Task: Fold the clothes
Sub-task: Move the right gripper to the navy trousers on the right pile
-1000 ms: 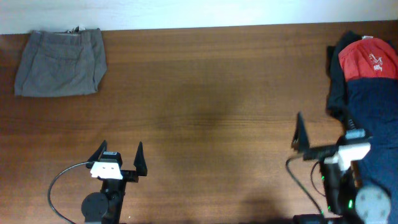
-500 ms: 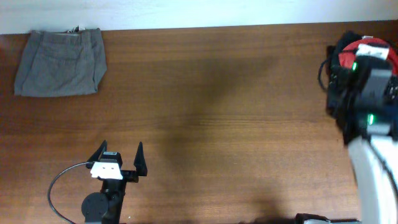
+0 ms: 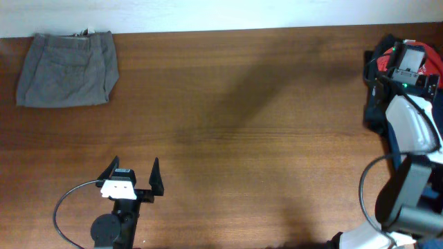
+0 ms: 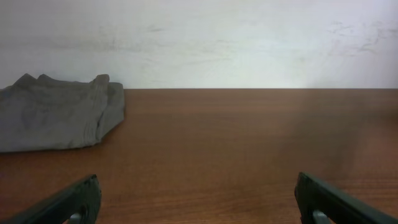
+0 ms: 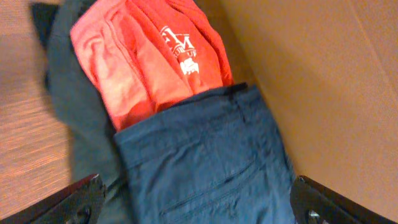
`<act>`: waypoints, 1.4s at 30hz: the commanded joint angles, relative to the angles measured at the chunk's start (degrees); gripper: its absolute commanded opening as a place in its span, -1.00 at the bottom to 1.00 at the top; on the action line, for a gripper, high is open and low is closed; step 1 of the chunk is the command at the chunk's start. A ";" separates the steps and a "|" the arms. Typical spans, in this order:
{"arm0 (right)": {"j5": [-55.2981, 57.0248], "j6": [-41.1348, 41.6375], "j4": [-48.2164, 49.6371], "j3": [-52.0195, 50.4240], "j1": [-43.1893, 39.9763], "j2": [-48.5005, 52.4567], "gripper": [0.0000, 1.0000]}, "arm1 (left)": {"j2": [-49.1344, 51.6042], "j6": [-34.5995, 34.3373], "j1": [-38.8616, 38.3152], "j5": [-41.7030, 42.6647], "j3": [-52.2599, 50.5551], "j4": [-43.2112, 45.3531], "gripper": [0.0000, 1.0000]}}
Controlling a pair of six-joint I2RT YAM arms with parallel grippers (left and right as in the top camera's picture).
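Four garments share one wide desk [image 3: 242, 104] of brown, straight-grained wood. The navy shorts [image 5: 205, 155] are the biggest piece. They lie in a loose heap at the far right corner, their woven cloth creased, with a stitched back pocket facing up. They look unfolded, so I judge them the next piece to be worked.

The grey shorts [image 3: 67, 68] sit at the far left corner, squared into a flat, tidy rectangle with the pocket seams showing. They look finished and parked out of the way. The red T-shirt [image 5: 143, 56] is soft knit with a white print. It is bunched at the far end of the heap and partly overlapped by the navy waistband.

The right gripper [image 5: 202, 202] hangs over the heap with its jaws spread wide and nothing between them, probably lined up to take hold of the navy cloth. The left gripper [image 3: 135, 163] waits near the desk's near left edge, its dark pointed fingers equally wide apart and empty, facing the far wall.
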 commanded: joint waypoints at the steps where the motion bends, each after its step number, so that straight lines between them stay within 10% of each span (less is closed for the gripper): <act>1: 4.85 -7.63 2.45 1.05 -0.61 5.35 0.97 | -0.33 -0.13 -0.22 -0.57 -0.44 -0.02 0.98; 34: 5.09 -11.52 9.49 1.03 -5.20 16.37 1.00 | -0.33 -0.13 -0.22 -0.57 -0.44 -0.02 0.98; 42: 4.50 -11.52 9.77 1.07 -5.01 16.33 0.61 | -0.33 -0.13 -0.22 -0.57 -0.44 -0.02 0.98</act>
